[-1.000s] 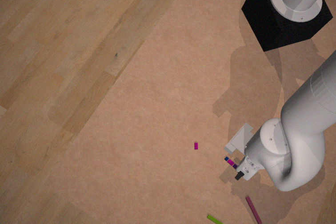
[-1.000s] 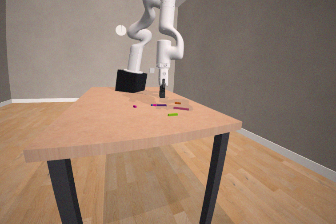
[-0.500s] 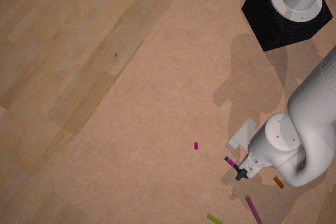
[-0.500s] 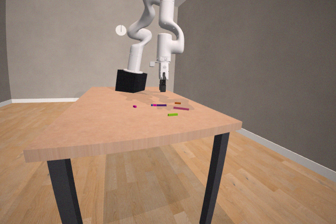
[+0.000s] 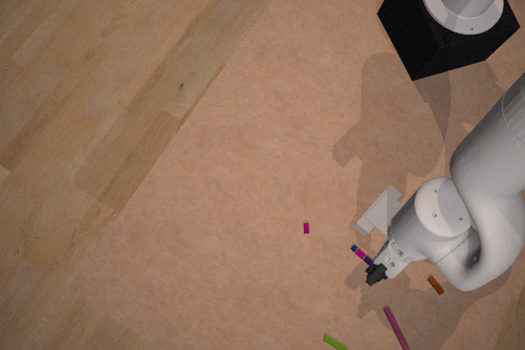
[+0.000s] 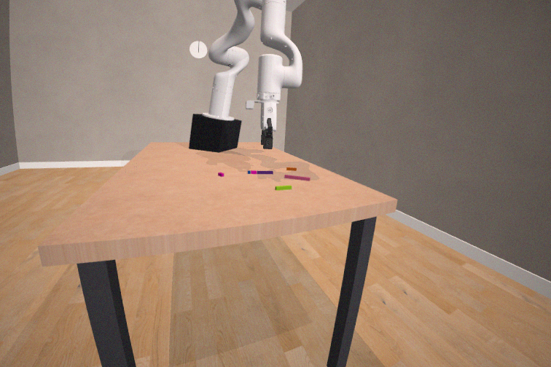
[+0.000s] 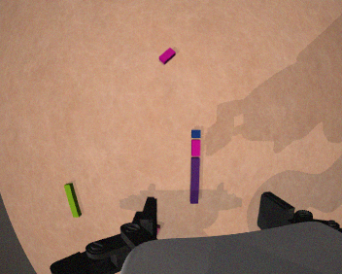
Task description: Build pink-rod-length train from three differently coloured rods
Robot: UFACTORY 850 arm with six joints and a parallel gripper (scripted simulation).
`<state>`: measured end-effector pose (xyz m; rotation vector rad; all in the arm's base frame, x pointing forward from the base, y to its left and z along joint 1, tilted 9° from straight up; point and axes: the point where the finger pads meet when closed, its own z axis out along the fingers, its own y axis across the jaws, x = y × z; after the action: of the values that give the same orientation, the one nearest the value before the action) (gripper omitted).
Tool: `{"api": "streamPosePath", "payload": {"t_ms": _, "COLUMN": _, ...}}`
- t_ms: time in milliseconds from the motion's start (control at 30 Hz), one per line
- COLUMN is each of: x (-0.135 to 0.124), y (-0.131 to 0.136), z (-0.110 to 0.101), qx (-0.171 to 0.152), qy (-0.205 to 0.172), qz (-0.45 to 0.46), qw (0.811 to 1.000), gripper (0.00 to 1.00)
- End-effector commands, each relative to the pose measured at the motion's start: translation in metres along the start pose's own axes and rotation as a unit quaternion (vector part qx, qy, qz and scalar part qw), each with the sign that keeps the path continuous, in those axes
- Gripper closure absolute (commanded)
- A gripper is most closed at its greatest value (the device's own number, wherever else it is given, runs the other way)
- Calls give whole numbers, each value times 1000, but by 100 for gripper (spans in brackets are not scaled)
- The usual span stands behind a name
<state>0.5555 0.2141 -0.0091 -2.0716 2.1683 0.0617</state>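
Grey-beige walls (image 6: pixel 114 45) and a plank floor (image 5: pixel 109 38) (image 6: pixel 413 293) surround the pale wood tabletop (image 5: pixel 219 192) (image 6: pixel 160 210) (image 7: pixel 85 102); on it the train lies as a straight row, blue rod (image 5: pixel 353 247) (image 6: pixel 249 172) (image 7: pixel 195 134) at one end, inner magenta rod (image 5: pixel 360 253) (image 6: pixel 253 172) (image 7: pixel 195 148) in the middle, purple rod (image 5: pixel 369 261) (image 6: pixel 265 172) (image 7: pixel 194 180) at the other; by colour code 1 + 2 + 6 makes 9, matching the pink rod (image 5: pixel 396 327) (image 6: pixel 297 177) (image 7: pixel 158 229), which lies apart; three colours, all different. Hand (image 5: pixel 376 273) (image 6: pixel 267 143) (image 7: pixel 210 213) wide open above the purple end, nothing between the fingers. Done, as I judge it: choice of rods, order, line; left: probably only withdrawing the arm, plus a check of the joints; wrist view shows a fine seam at magenta-purple and a slightly plainer one at blue-magenta; whether that passes as almost touching, cannot be sure; a gentle end push might close it, at the risk of skewing the row. Spares well away from the train: loose magenta rod (image 5: pixel 306 228) (image 6: pixel 221 174) (image 7: pixel 167 55), orange rod (image 5: pixel 435 285) (image 6: pixel 291 168), lime rod (image 5: pixel 335 342) (image 6: pixel 283 187) (image 7: pixel 72 200). Count: blue 1, magenta 2, purple 1, pink 1, orange 1, lime 1; seven rods seen, three in train, four outside; one arm, one hand.
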Motion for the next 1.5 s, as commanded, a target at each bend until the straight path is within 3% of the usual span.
{"api": "streamPosePath", "payload": {"t_ms": 0, "x": 0, "y": -1, "z": -1, "qx": 1, "qy": 0, "qz": 0, "qw": 1000, "gripper": 0}}
{"api": "streamPosePath", "payload": {"t_ms": 300, "x": 0, "y": -1, "z": -9, "qx": 1, "qy": 0, "qz": 0, "qw": 1000, "gripper": 0}}
{"api": "streamPosePath", "payload": {"t_ms": 667, "x": 0, "y": -1, "z": -62, "qx": 1, "qy": 0, "qz": 0, "qw": 1000, "gripper": 0}}
{"api": "streamPosePath", "payload": {"t_ms": 933, "x": 0, "y": -1, "z": -85, "qx": 1, "qy": 0, "qz": 0, "qw": 1000, "gripper": 0}}
{"api": "streamPosePath", "payload": {"t_ms": 1467, "x": 0, "y": -1, "z": -88, "qx": 1, "qy": 0, "qz": 0, "qw": 1000, "gripper": 0}}
